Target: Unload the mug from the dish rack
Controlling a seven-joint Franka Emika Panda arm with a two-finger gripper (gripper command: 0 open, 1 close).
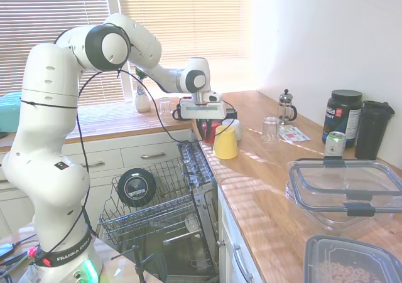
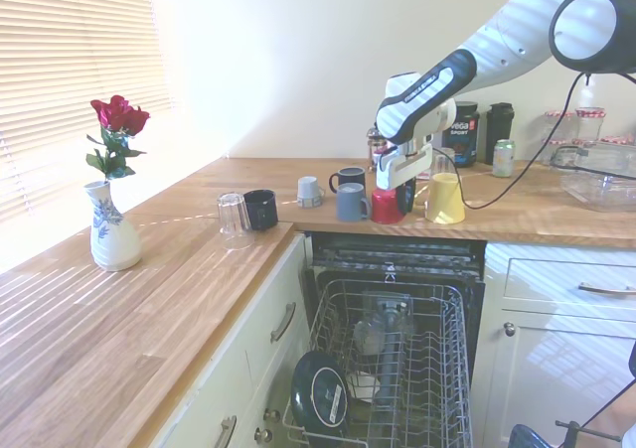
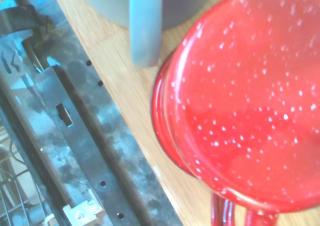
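The small glossy red mug stands upside down on the wooden counter, close to its front edge, directly above the open dishwasher. My gripper hangs right over the mug and reaches down along its side. In the first exterior view the mug is half hidden under the gripper. The wrist view is filled by the mug's speckled red base, with its handle at the frame's edge. The grey wire dish rack is pulled out below the counter.
A blue-grey mug and a yellow cup flank the red mug, with a black mug and a glass further along. A black round lid and glassware sit in the rack. Clear plastic containers lie on the counter.
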